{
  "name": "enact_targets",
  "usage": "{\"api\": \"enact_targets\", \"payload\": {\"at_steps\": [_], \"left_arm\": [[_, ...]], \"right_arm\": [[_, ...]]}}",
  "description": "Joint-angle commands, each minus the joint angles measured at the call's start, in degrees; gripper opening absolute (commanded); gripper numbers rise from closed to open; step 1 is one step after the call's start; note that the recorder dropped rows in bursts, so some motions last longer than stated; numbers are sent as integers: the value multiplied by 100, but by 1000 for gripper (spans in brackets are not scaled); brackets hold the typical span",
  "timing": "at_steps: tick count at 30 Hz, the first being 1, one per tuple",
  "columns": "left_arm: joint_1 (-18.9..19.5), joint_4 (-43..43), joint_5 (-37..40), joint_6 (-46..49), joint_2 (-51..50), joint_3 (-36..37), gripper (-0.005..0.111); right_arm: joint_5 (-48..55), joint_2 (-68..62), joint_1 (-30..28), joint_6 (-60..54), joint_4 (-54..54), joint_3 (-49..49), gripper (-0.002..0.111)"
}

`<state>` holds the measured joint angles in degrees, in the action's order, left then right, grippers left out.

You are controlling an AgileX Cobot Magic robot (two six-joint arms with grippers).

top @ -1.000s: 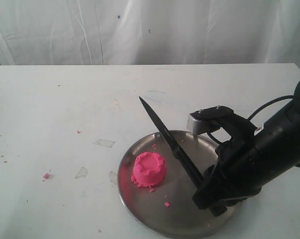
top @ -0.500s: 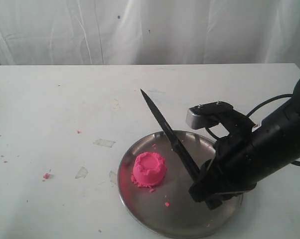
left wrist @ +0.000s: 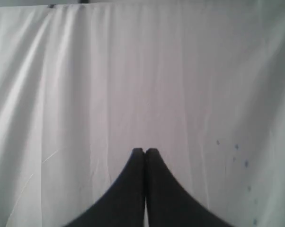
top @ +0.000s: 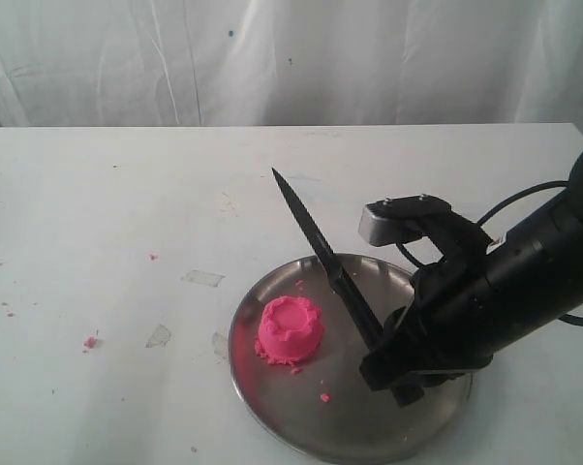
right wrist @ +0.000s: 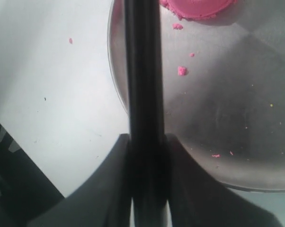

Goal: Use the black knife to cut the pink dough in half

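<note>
The pink dough (top: 291, 330) is a round moulded mound with a dented top, sitting whole on the left part of the steel plate (top: 272, 412); its edge shows in the right wrist view too (right wrist: 194, 7). My right gripper (top: 383, 363) is shut on the handle of the black knife (top: 316, 237), held in the air with the blade slanting up and away, its tip above the plate's far rim. The blade is to the right of the dough and not touching it. In the right wrist view the knife (right wrist: 143, 85) runs between the jaws of the gripper (right wrist: 147, 139). My left gripper (left wrist: 145, 151) is shut, facing only a white curtain.
Small pink crumbs lie on the plate (top: 324, 397) and on the white table at the left (top: 90, 341). Bits of clear tape (top: 203, 278) stick to the table beside the plate. A white curtain hangs behind the table.
The right arm has shifted a little to the left over the plate and the knife has tilted slightly more upright. The dough has not moved.
</note>
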<state>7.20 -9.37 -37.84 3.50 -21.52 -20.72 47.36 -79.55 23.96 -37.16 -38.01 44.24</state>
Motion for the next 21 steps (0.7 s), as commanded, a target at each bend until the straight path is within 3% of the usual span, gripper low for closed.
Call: {"api": "enact_targets", "payload": {"at_steps": [1, 2, 3, 6, 9, 10, 13, 16, 21], "left_arm": [[11, 4376, 1369, -697, -1698, -748, 0], [11, 5072, 1512, -1198, -2046, -777, 0], [11, 5883, 1771, -2396, -2635, -777, 0], [-231, 7079, 2048, -4782, -3559, -777, 0], [-545, 8106, 1317, -5717, -4068, -777, 0], [-852, 8336, 854, -5986, -4364, -801, 0], [-1320, 8348, 703, -5903, -4786, -809, 0], [-1769, 8009, 693, -4763, -5390, -886, 0], [-1924, 7960, 809, -4998, -6275, -1337, 0]], "right_arm": [[2, 3, -3, -12, -30, 31, 0], [2, 3, -3, -12, -30, 31, 0], [2, 3, -3, -12, 14, 31, 0], [-63, 3, -3, -12, 211, 31, 0], [-169, 3, -3, -12, 300, 31, 0], [-275, 3, -3, -12, 311, 31, 0], [-420, 3, -3, -12, 311, 31, 0], [-459, 3, -3, -12, 311, 31, 0], [-551, 3, -3, -12, 327, -33, 0]]}}
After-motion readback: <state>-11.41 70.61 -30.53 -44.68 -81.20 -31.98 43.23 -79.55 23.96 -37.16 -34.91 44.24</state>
